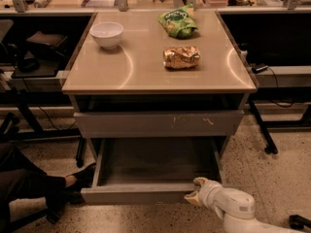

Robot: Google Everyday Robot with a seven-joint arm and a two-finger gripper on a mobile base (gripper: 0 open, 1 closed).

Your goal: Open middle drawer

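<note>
The middle drawer point(136, 194), with a plain grey handleless front, stands pulled far out near the floor, and its inside point(155, 161) is empty. Above it is the larger grey front point(158, 124) with pale scratch marks, which is closed. My gripper point(194, 194), white and rounded, is low at the right end of the pulled-out drawer's front, touching or just beside its upper edge. My white arm point(233, 208) leads off to the lower right. The slimmest front does not show.
On the tan tabletop point(146, 72) are a white bowl point(107, 34), a green chip bag point(179, 22) and a brown snack bag point(181, 57). A person's leg and shoe point(58, 186) lie on the floor left of the drawer. Black desk legs point(262, 130) stand at the right.
</note>
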